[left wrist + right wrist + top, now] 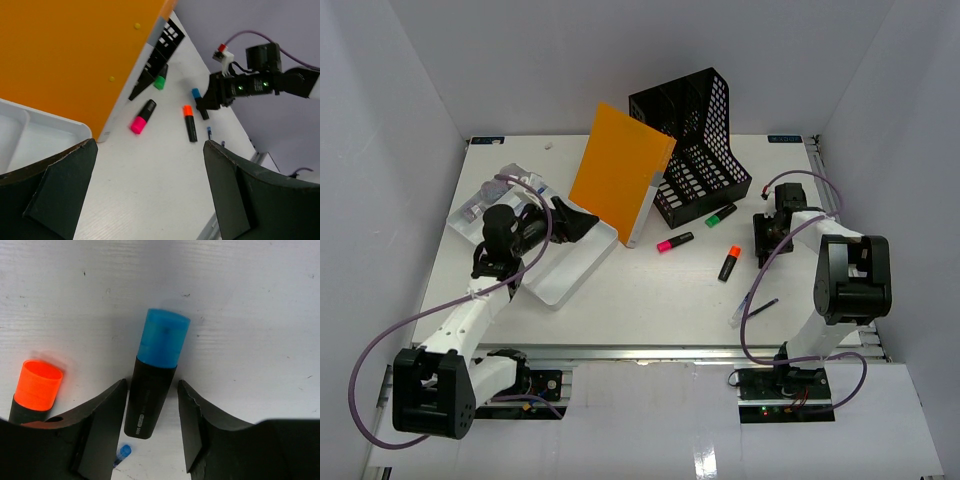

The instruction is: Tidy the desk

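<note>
4 highlighters: pink (674, 242), green (721, 214), orange (728, 263) and blue (162, 337), all lying loose on the desk (650, 300)
Desk: big white top filling most of the overhead view, w/ both arms reaching in from its near edge
Hidden: from overhead the blue one is pretty much covered by the right gripper (151, 390)
Right gripper: down at the desk, jaws narrow, one either side of the blue highlighter's black barrel; can't tell if the pads touch it
Cut off: orange highlighter is only half in the right wrist view; small blue tip (122, 452) pokes out btwn the fingers, can't tell what it is
Left gripper (150, 185): spread wide, holding nothing, hovering over the white tray (560, 280)
Tray contents: mostly behind the left arm, can't make them out
Writing: tiny pale print on the blue highlighter's barrel, too small to read
Orange folder (620, 175): leaning on the black file rack (695, 140); 2 small studs on its cover, no text I can read
Pens (750, 300): thin, near the front right, details too small
</note>
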Available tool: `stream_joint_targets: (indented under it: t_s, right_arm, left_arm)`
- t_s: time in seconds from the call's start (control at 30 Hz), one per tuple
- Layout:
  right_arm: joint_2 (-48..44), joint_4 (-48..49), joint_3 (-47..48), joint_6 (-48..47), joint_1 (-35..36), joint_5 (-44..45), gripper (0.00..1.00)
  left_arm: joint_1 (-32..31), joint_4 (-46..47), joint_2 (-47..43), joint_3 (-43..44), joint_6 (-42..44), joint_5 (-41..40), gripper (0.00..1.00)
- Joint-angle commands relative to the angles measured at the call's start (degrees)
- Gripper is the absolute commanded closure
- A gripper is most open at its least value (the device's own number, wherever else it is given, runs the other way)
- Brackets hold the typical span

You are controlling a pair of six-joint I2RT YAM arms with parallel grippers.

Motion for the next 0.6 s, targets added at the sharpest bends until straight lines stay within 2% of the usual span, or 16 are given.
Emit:
stream_joint_targets:
  t_s: [0.0,0.1,0.27,0.33,0.37,0.4,0.47,0.57]
  right_arm:
    - [1.72,2.93,0.17,1.04,1.24,1.64,0.51]
    - [1.67,4.15,-1.16,0.91,1.21,1.12,0.58]
    - [0.69,6.27,-3.21,0.27,1.15,-0.29,0.68]
    - [-0.35,7.05,-3.68,-0.42,1.11,-1.16,0.79]
    - [-0.87,7.11,-3.74,-0.93,0.99,-2.99,0.86]
    - [-1.85,7.03,-3.66,-1.52,0.97,-4.29,0.89]
    - [-4.01,6.80,-3.43,-2.71,0.97,-6.68,0.92]
    - [-8.99,6.16,-3.86,-6.55,1.06,-16.17,0.92]
  left_arm:
    - [-5.34,3.63,0.76,-0.39,-1.03,4.16,0.02]
    - [-9.61,4.83,1.02,-1.36,-2.64,2.54,0.02]
    - [-16.28,14.27,2.35,-6.87,-10.06,-0.03,0.02]
    - [-18.59,16.48,3.40,-7.52,-12.90,-2.18,0.02]
    - [-20.76,17.29,4.14,-7.40,-13.94,-3.44,0.02]
    - [-22.08,18.23,5.05,-7.03,-15.25,-4.34,0.02]
    - [-24.36,20.16,6.92,-6.18,-17.98,-6.00,0.02]
    - [-27.16,22.98,10.90,-4.56,-21.50,-8.10,0.04]
